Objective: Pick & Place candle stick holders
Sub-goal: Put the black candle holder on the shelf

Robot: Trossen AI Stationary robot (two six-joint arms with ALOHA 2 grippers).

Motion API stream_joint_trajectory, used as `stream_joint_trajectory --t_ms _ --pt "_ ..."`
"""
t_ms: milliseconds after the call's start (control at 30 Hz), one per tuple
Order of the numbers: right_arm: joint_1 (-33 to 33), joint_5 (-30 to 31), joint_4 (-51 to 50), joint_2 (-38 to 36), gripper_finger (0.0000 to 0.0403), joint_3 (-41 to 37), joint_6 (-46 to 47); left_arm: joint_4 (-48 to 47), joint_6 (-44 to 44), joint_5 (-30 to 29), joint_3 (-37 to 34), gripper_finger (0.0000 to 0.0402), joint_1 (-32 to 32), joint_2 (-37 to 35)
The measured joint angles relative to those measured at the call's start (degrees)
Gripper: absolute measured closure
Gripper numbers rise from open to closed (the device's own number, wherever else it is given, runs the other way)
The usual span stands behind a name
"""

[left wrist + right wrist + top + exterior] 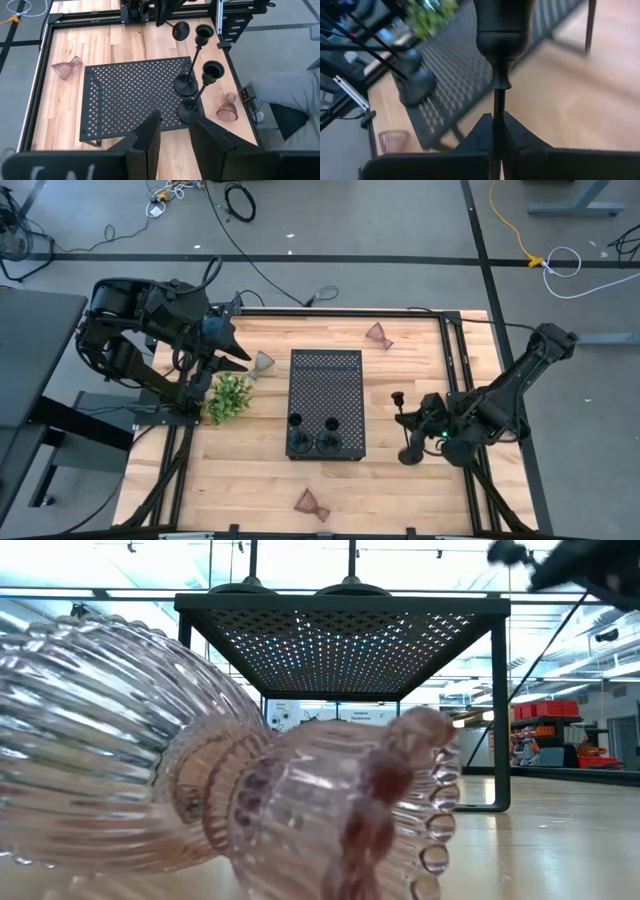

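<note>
right fingers [496, 137] pinch candle stick [498, 107]; left fingers [175, 131] spread, high view shows gap.

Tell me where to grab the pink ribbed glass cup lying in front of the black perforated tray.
Take the pink ribbed glass cup at its narrow waist, coming straight down from above. It lies on its side, and its flared ends look too wide and rounded to hold. The open left pincer is free; the right pincer is shut on a slim black candle stick.
</note>
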Motion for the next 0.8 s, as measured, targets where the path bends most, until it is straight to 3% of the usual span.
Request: stream_joint_trajectory --t_ms 167,467,800 --pt "0.3 6.8 7.4 -0.1 0.0401 2.6 -19.1 0.7 -0.2 -0.1 0.0 0.0294 0.0 0.0" --pt "3.1 15.4 36.5 1.1 0.0401 2.8 -58.8 2.7 -0.2 -1.1 0.0 0.0294 0.0 0.0" --pt "3.2 14.1 63.7 13.9 0.0401 2.1 -81.9 2.9 0.1 -2.3 0.0 0.0294 0.0 0.0"
